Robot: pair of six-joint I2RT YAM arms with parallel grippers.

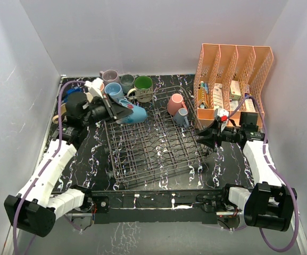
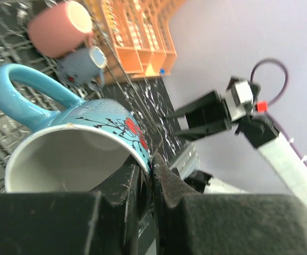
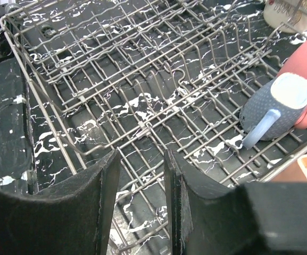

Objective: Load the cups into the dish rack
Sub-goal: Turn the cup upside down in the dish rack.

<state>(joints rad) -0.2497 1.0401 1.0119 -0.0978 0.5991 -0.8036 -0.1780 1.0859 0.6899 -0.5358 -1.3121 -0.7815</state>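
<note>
The flowered mug [image 1: 133,113] hangs on its side over the far left corner of the rack [image 1: 153,154], mouth toward the left arm. In the left wrist view its handle points up. The left gripper [image 1: 116,109] is clamped on this mug. In the left wrist view the jaws stand almost together, pinching the thin rim wall of the mug [image 2: 89,143] at its lower edge, and one finger [image 2: 129,180] presses against the rim. Whether the mug also touches the rack wires cannot be told.

The right gripper [image 1: 202,139] hangs at the rack's right edge, pointing left across it. In its wrist view the gripper [image 3: 140,159] has its jaws partly apart, with only rack wires [image 3: 116,79] showing in the gap. It holds and touches nothing.

Two mugs sit in the rack's far right corner: a pink mug [image 1: 175,103] and, touching it, a grey-blue mug [image 1: 182,116]. Both lie ahead and to the right of the right jaws, apart from them.

Behind the rack, on the table, stand a mauve mug [image 1: 109,76], a grey mug [image 1: 127,82], a green-lined mug [image 1: 142,85] and a plain blue mug [image 1: 113,90]. An orange organizer [image 1: 233,79] stands at the far right.
</note>
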